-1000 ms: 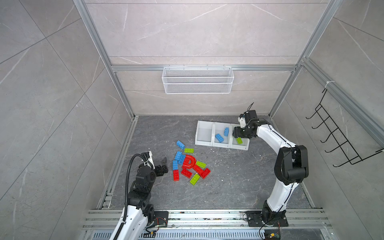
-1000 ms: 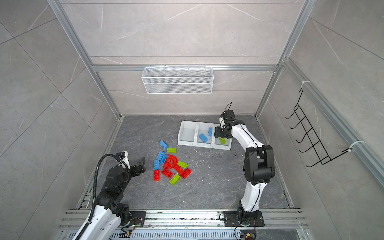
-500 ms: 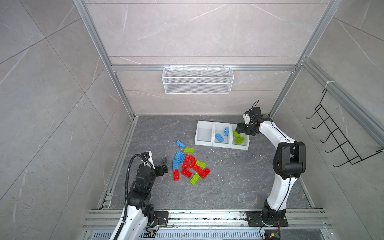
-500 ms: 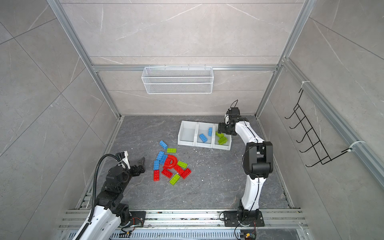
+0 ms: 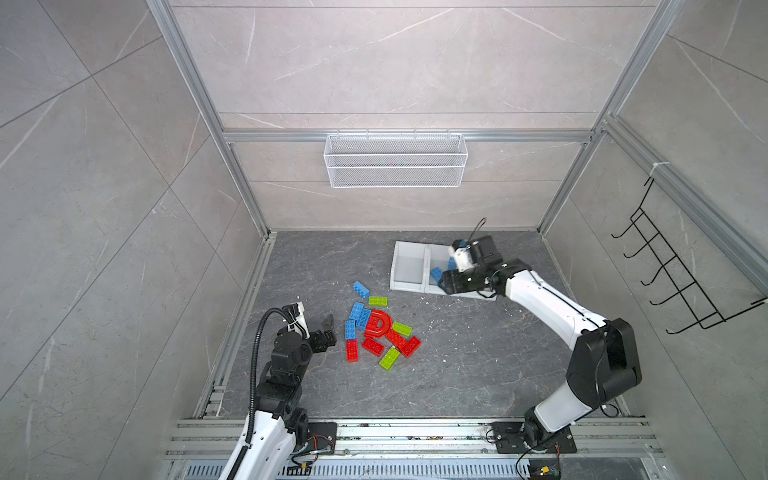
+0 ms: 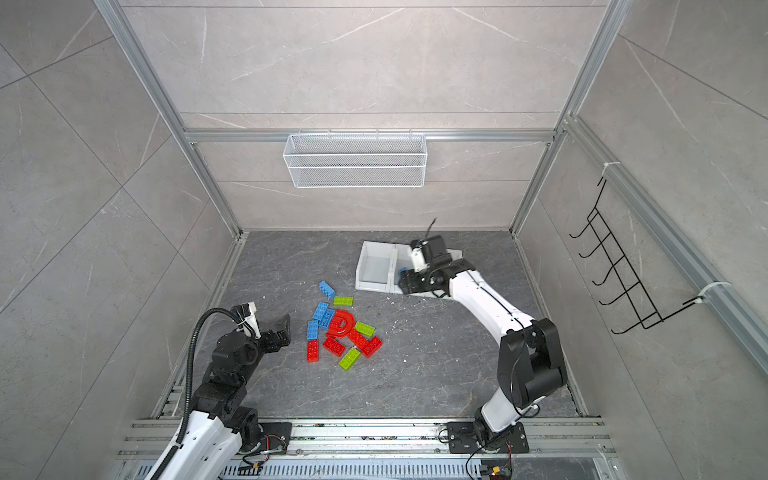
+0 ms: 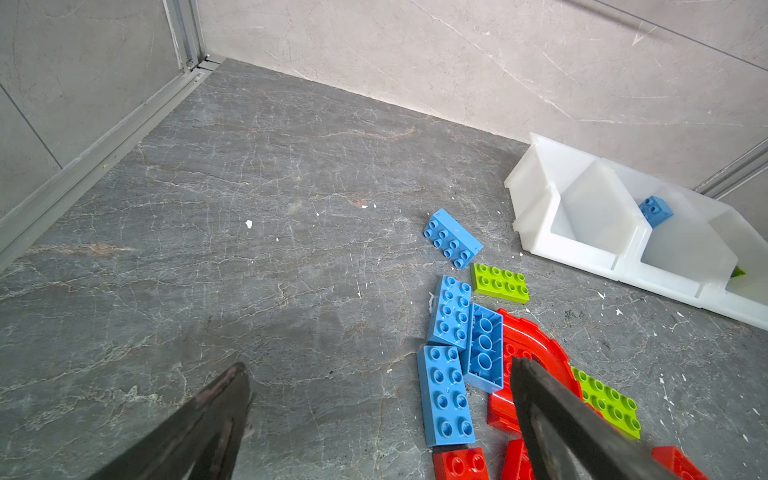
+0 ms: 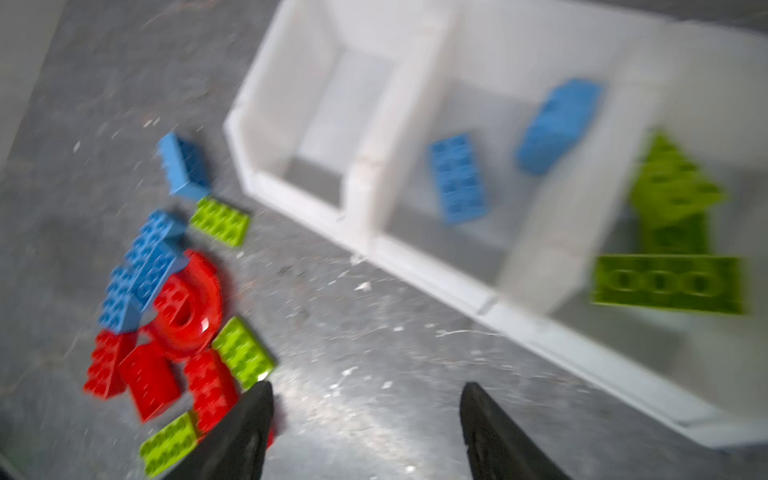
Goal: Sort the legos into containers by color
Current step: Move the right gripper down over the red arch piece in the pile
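The legos (image 5: pixel 376 328): glossy studded plastic bricks, red, blue, lime, clustered on the grey veined floor (image 5: pixel 457 365); some blue and lime inside the joined white containers (image 5: pixel 405 286). Spread and empty: left gripper (image 7: pixel 376 365); right gripper (image 8: pixel 365 385), at the containers' front.

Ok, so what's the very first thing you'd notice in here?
The bright heap of red, blue and green legos in the middle of the dark floor, with a big red D-shaped piece in it. Behind it sits a row of white containers, with the right gripper open by them. The left gripper waits open beside the heap.
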You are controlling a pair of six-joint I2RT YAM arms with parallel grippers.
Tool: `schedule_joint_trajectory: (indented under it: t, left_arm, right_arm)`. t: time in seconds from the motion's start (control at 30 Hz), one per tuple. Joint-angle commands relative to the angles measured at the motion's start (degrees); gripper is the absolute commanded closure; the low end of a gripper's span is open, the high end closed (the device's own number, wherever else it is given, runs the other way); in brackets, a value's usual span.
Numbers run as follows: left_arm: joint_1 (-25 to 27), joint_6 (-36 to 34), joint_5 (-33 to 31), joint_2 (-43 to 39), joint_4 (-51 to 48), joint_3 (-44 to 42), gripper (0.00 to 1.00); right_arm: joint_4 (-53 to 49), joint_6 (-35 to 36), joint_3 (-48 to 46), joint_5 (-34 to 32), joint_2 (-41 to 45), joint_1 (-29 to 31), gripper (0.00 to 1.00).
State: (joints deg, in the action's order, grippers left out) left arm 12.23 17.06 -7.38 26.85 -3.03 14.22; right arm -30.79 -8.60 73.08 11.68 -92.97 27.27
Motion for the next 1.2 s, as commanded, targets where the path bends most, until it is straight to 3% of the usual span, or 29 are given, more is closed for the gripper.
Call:
schedule_joint_trajectory:
  t: [0.0, 0.1, 0.27, 0.63, 1.17]
  left_arm:
    - [-0.09, -0.01, -0.10, -0.07, 1.32, 0.64, 0.00]
    - [-0.10, -0.07, -0.01, 0.28, 1.44, 0.79, 0.00]
    - [-0.06, -0.08, -0.07, 0.67, 1.53, 0.92, 0.00]
    - [-0.09, 0.00, -0.20, 0.18, 1.36, 0.78, 0.00]
    - [-0.07, 0.06, -0.28, -0.62, 1.22, 0.52, 0.00]
  right_arm:
    - [0.32, -1.91, -1.96, 0.03, -0.81, 6.82, 0.29]
    - [-1.09, -2.06, 0.52, -3.50, -2.86, 12.48, 0.31]
    - [-1.61, -3.10, 5.83, -4.17, -9.41, 15.96, 0.34]
    - [-3.66, -1.94, 16.22, -3.89, -22.19, 18.91, 0.36]
    - [-6.62, -1.47, 24.88, -5.84, -32.64, 19.61, 0.36]
